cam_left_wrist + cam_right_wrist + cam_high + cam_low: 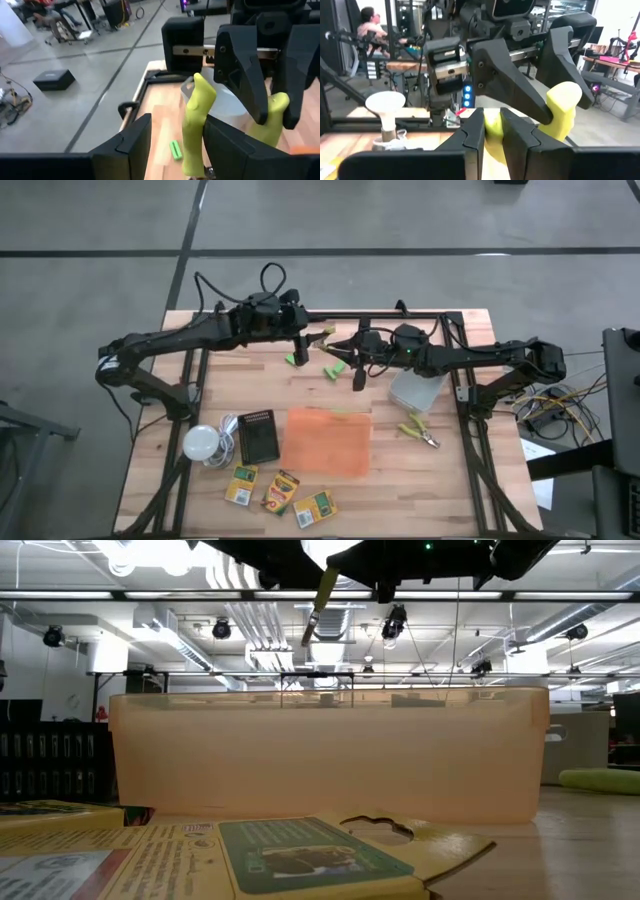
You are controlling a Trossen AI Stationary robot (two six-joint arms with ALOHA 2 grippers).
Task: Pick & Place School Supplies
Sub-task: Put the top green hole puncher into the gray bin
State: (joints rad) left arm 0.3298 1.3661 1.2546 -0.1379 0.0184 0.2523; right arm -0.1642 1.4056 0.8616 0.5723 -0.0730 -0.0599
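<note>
While both grippers meet above the table's far middle, our left gripper (318,338) is part open around one handle and our right gripper (345,346) clamps the other handle of the yellow-handled tool (330,337), held aloft beyond the orange tray (328,442).

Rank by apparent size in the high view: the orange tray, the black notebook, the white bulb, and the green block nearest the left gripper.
1. Orange tray, clearly largest.
2. Black notebook.
3. White bulb, a bit smaller than the notebook.
4. Green block by the left gripper, smallest.
</note>
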